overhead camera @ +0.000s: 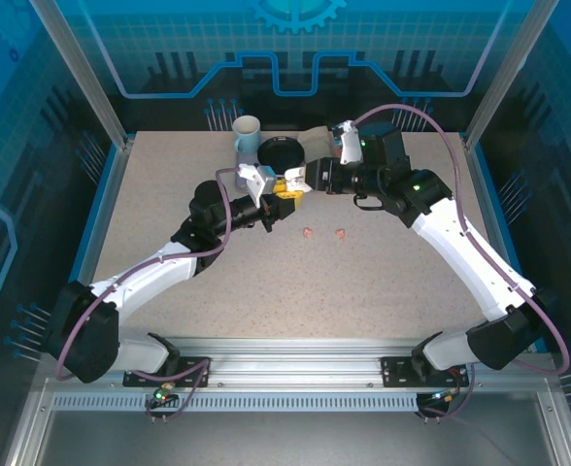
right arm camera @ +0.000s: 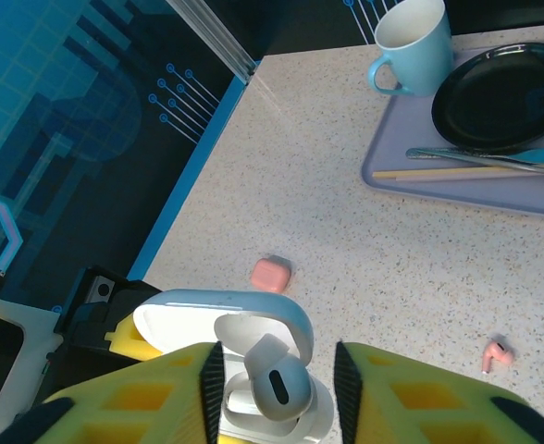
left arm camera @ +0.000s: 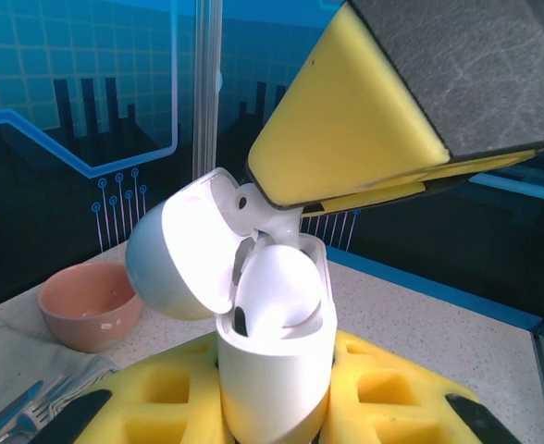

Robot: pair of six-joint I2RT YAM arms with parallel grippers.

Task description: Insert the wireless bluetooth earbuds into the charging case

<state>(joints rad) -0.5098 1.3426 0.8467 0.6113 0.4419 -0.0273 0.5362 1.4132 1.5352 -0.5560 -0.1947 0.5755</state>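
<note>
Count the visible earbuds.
3. A white plastic earbud sits in the open white charging case; one pink plastic earbud lies on the speckled tabletop, a second pink earbud nearby. Others may be hidden.

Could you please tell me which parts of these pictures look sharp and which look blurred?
Left wrist view: the white case and the earbud in it are sharp, the pink bowl behind slightly soft. Right wrist view: the yellow fingers at the bottom edge are blurred, the mug and plate crisp. Top view: even light, the pink earbuds mere specks.
</note>
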